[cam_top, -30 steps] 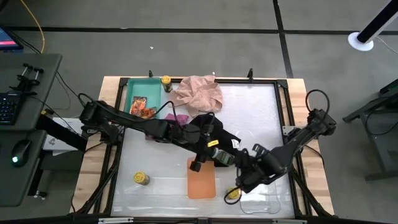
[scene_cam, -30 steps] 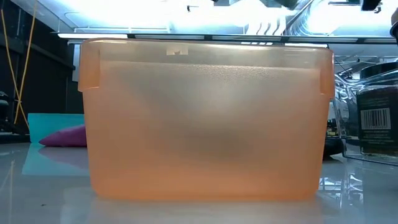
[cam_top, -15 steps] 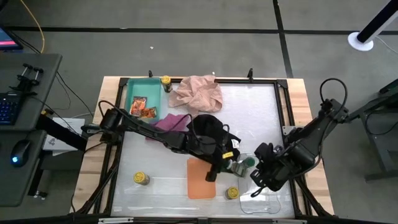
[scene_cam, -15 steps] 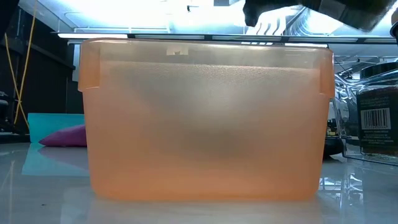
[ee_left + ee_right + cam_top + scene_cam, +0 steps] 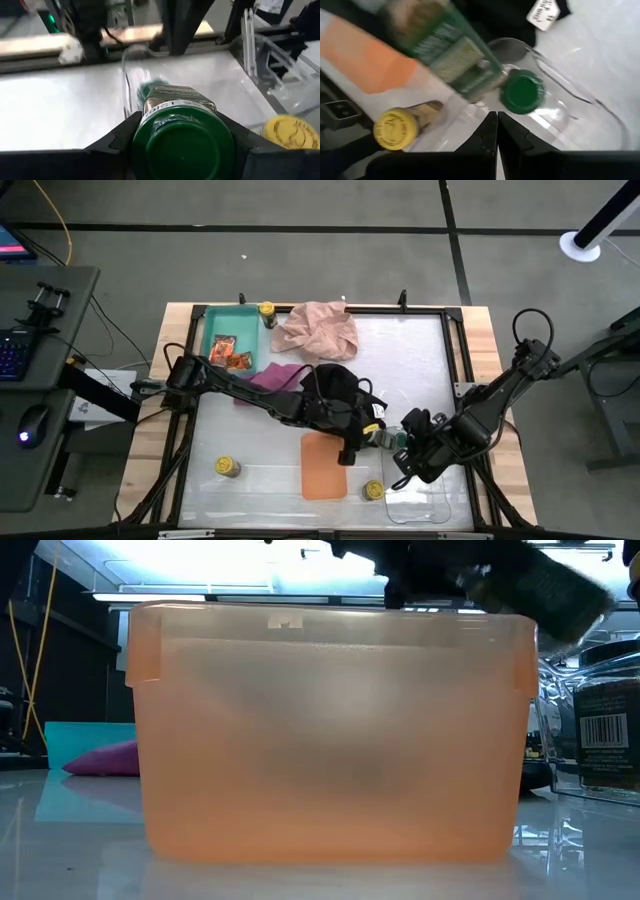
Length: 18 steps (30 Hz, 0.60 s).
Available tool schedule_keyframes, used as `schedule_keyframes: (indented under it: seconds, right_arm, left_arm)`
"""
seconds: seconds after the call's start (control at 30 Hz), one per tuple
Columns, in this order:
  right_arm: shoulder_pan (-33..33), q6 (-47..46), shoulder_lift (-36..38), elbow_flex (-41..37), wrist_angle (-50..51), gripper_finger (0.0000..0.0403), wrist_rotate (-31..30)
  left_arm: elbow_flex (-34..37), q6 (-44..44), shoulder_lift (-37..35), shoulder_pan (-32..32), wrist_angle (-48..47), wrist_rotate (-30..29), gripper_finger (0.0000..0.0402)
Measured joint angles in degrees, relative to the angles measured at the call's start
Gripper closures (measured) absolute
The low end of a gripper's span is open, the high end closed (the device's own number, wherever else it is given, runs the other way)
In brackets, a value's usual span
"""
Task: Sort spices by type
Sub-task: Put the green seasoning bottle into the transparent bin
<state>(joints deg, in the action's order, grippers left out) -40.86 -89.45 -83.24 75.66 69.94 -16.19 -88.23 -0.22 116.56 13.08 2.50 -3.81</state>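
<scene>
Midway across the glossy white table (image 5: 420, 360), the left gripper (image 5: 372, 437) reaches between the orange tray (image 5: 324, 465) and the clear tray (image 5: 420, 498), its dark fingers (image 5: 112, 142) clamped on a small square-sided jar with a ridged green lid (image 5: 182, 145). That jar hangs tilted, its printed label facing the right wrist camera.

Just beside it, the right gripper (image 5: 402, 463) hovers above the near corner of the clear tray, its two fingers pressed together and holding nothing. Below them a second green-lidded jar (image 5: 521, 91) stands upright inside the rounded, see-through tray, while a yellow-lidded jar (image 5: 395, 128) lies on its side against the tray's outer wall.

Another yellow-lidded jar (image 5: 228, 467) stands alone near the table's front left corner, and a third (image 5: 267, 310) sits at the back beside the teal tray (image 5: 213, 325). Flat orange-red packets (image 5: 230, 352) lie in that teal tray.

Three soft cloths crowd the middle and back of the table: a crumpled pink one (image 5: 318, 328), a magenta one (image 5: 278, 375) and a black one (image 5: 335, 385) under the left arm.

From table height, the frosted orange tray fills the view.
</scene>
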Motion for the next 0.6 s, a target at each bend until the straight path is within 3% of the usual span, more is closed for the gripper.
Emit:
schedule_keyframes:
  seconds: [0.37,0.6]
  right_arm:
    - [3.4,1.0,-1.0,0.0,-1.9,0.0403,0.7]
    - [8.7,4.6,-3.7,-0.1,-0.7,0.0403,6.1]
  left_arm:
    - [0.0,-2.6,1.9,0.1,0.0,-1.5,0.0235]
    - [0.0,-2.7,1.9,0.0,-1.1,-3.3,0.0235]
